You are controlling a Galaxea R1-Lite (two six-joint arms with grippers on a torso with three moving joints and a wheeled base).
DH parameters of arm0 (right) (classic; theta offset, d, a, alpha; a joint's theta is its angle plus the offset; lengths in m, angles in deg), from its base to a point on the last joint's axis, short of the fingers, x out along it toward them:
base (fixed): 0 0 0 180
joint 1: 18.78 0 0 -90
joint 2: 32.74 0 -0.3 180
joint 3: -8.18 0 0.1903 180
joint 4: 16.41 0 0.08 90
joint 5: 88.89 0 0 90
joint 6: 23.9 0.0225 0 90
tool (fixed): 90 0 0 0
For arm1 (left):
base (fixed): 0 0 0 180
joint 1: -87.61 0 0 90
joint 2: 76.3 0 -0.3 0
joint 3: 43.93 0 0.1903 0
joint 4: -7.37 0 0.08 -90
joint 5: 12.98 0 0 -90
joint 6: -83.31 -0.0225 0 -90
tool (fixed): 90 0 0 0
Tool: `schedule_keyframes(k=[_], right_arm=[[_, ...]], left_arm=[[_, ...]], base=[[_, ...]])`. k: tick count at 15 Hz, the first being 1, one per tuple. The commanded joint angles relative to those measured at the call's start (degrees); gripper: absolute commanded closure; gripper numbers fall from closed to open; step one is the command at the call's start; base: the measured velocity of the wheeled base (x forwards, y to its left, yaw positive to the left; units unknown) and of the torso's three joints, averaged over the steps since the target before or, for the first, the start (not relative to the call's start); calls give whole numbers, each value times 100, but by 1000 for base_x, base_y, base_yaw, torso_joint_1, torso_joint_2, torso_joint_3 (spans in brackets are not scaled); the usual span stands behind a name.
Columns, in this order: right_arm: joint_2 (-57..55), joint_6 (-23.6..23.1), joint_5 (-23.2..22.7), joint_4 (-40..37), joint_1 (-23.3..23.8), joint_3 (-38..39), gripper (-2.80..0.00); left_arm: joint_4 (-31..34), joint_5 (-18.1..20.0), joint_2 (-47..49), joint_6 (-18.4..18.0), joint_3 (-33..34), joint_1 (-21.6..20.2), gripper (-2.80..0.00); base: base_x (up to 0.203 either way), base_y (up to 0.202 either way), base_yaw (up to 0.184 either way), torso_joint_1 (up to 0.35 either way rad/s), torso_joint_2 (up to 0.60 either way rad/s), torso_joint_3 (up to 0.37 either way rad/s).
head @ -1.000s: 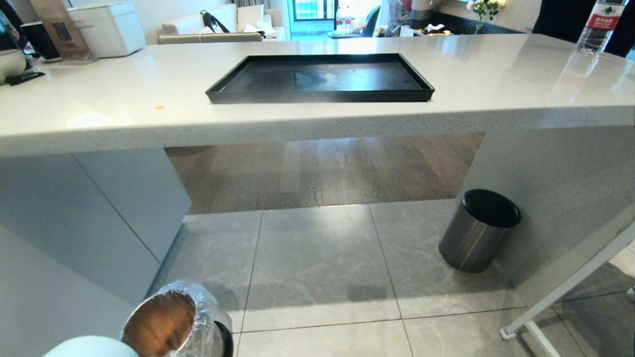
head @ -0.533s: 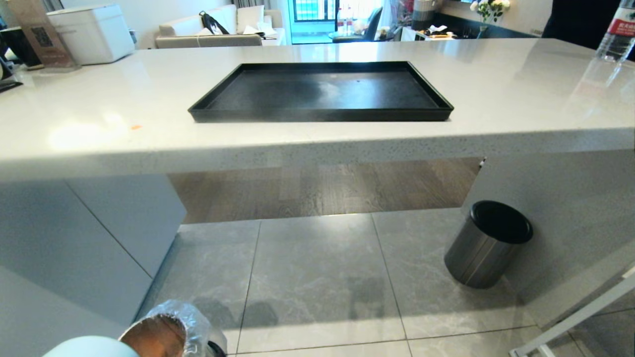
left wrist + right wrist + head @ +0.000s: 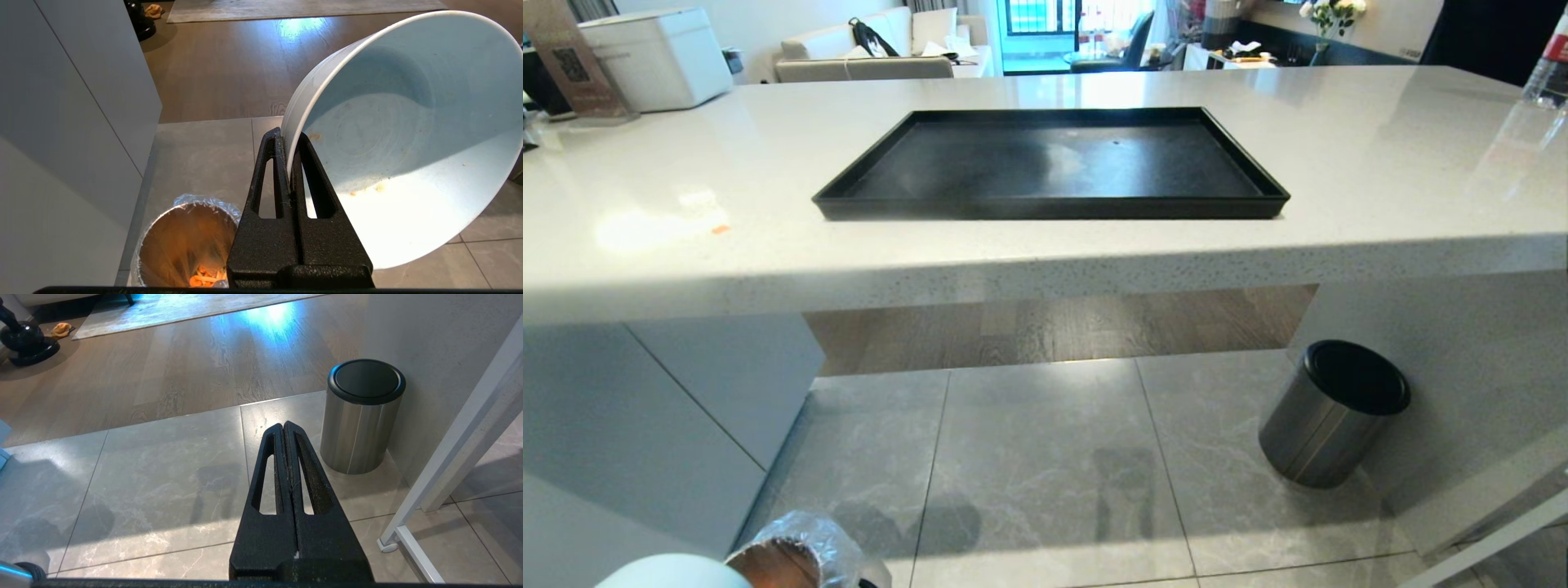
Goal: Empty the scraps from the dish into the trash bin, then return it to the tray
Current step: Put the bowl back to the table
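Observation:
My left gripper [image 3: 287,136] is shut on the rim of the dish [image 3: 408,134], a pale light-blue bowl held tilted on its side, with only small crumbs stuck inside. Its edge shows at the bottom left of the head view as the dish [image 3: 674,572]. Below it on the floor stands the trash bin [image 3: 186,241], lined with crinkled clear plastic, and the orange scraps [image 3: 204,279] lie at its bottom. The bin [image 3: 796,555] also shows in the head view. The black tray [image 3: 1049,163] lies empty on the white counter. My right gripper [image 3: 283,425] is shut with nothing in it, high over the floor tiles.
A brushed-steel bin with a black top [image 3: 1331,412] stands on the floor at the right, beside the counter's side panel. A white frame leg on a wheel [image 3: 412,522] is near it. A small orange bit [image 3: 720,229] lies on the white counter [image 3: 1380,171], left of the tray.
The whole head view has shifted: the counter and tray appear larger and lower, and the lined bin has slid toward the bottom edge. The camera moved; both arms moved with it.

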Motion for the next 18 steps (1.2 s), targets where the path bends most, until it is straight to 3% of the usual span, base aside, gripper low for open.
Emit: schedule_keyframes(k=[1,18], right_arm=[[2,5,1,2,-1,-1,0],[2,5,1,-6,-1,-1,0]], left_arm=[[-2,1,1,2,0,0,0],[-2,1,1,2,0,0,0]], base=[[0,0,0,0,0,0],[0,0,0,0,0,0]])
